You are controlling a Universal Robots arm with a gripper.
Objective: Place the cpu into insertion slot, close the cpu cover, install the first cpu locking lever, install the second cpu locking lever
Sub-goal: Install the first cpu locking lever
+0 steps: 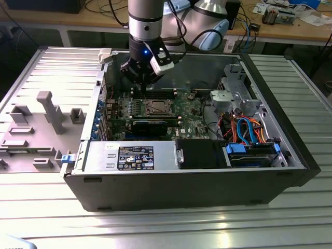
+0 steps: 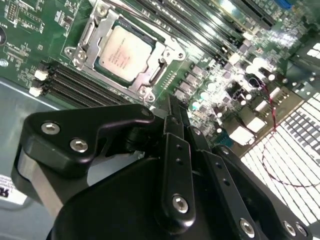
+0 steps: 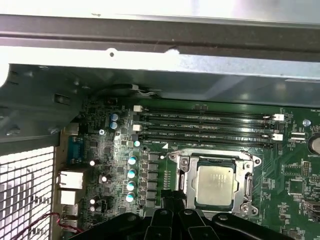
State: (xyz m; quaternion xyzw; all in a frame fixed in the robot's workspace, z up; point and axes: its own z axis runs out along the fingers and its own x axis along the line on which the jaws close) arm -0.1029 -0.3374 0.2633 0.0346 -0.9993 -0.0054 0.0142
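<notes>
The cpu (image 3: 215,185) showed a dull silver-grey top, framed by the shiny silver cpu cover (image 3: 186,176). The motherboard (image 2: 30,40) was green, its memory slots (image 3: 205,120) black with white end clips. The gripper (image 2: 172,117) was matte black with silver screws. At the exterior view's lower right, cables (image 1: 244,132) ran orange and blue.

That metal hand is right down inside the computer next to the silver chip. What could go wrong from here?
Two things, I'd guess. The hand sits just beside the cpu, which lies in the insertion slot with the cpu cover framing it; a slightly off move could scrape the chip or bend that thin frame. Small capacitors and the memory slots crowd the same spot, so a sideways drift might knock them.
</notes>
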